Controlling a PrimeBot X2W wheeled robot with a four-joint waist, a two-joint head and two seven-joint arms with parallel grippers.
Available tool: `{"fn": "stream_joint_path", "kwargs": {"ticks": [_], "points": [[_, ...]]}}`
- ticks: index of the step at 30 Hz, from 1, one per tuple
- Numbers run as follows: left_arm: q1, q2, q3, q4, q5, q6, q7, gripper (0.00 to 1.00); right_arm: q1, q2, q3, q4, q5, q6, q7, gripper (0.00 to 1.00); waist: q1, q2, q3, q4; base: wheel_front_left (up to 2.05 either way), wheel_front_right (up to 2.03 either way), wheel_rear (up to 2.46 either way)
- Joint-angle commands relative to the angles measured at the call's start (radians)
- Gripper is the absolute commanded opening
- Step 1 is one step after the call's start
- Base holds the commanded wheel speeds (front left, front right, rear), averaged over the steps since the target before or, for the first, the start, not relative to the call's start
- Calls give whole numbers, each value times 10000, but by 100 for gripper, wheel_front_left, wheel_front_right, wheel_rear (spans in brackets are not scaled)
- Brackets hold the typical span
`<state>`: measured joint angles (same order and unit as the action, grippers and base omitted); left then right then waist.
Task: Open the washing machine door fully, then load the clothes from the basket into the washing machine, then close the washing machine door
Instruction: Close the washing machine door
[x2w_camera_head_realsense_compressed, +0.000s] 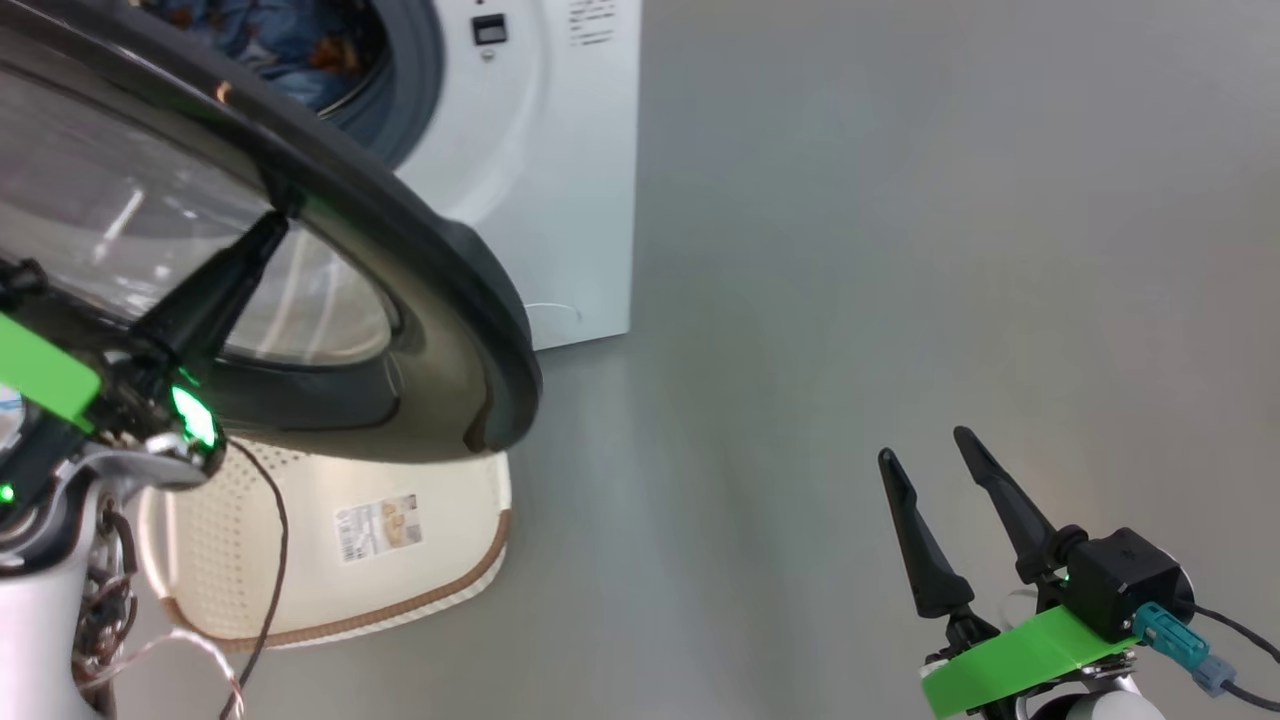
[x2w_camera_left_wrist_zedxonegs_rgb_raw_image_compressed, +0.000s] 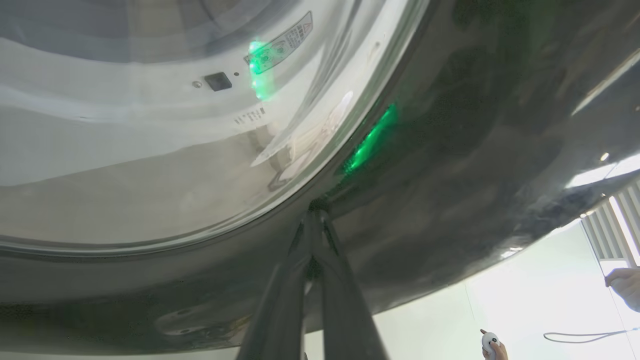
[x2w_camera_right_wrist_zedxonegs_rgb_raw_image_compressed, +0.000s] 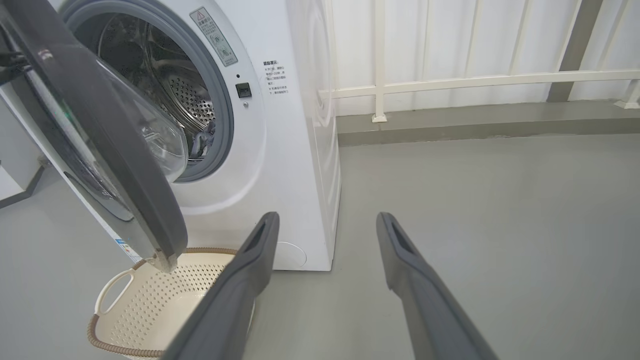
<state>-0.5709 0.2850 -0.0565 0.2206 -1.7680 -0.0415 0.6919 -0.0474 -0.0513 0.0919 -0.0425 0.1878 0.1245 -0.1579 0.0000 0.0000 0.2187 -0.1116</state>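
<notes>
The blue printed clothes lie inside the white boxy washing machine and the cream perforated basket looks empty; our left gripper, fingers pressed together, touches the half-open glossy black-ringed door, our right gripper hangs spread; we judge only closing remains

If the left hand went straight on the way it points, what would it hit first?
The washing machine door: the left hand, shut, looks to be touching it at the tips, so there is no free way ahead.
</notes>
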Motion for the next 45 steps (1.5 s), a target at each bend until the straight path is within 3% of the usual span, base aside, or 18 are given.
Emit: {"fn": "stream_joint_path", "kwargs": {"ticks": [1, 16, 30, 32, 33, 45], "points": [[-579, 310, 362, -85, 183, -185, -63, 0, -295, 10, 322, -182, 63, 62, -95, 100, 0, 0, 35, -228, 0, 0, 0], [-1613, 180, 755, 1430, 430, -759, -585, 0, -472, 10, 506, 215, 309, 62, -350, 100, 0, 0, 156, -672, 0, 0, 0], [478, -98, 1827, 145, -374, -886, -289, 0, -429, 10, 257, 220, 276, 62, -431, 100, 0, 0, 135, -10, 0, 0, 0], [847, -270, 2040, -154, -441, -887, -351, 53, -457, 10, 262, 215, 228, 62, -407, 100, 0, 0, 140, 95, 0, 0, 0], [1028, -335, 2152, -313, -408, -888, -417, 100, -475, 10, 254, 211, 205, 62, -395, 100, 0, 0, 145, 142, 0, 0, 0], [2400, -1810, 3634, -1927, 66, -890, -1678, 100, -501, 10, -206, 80, 31, 62, -313, 100, 0, 0, 78, 668, 0, 0, 0]]}}
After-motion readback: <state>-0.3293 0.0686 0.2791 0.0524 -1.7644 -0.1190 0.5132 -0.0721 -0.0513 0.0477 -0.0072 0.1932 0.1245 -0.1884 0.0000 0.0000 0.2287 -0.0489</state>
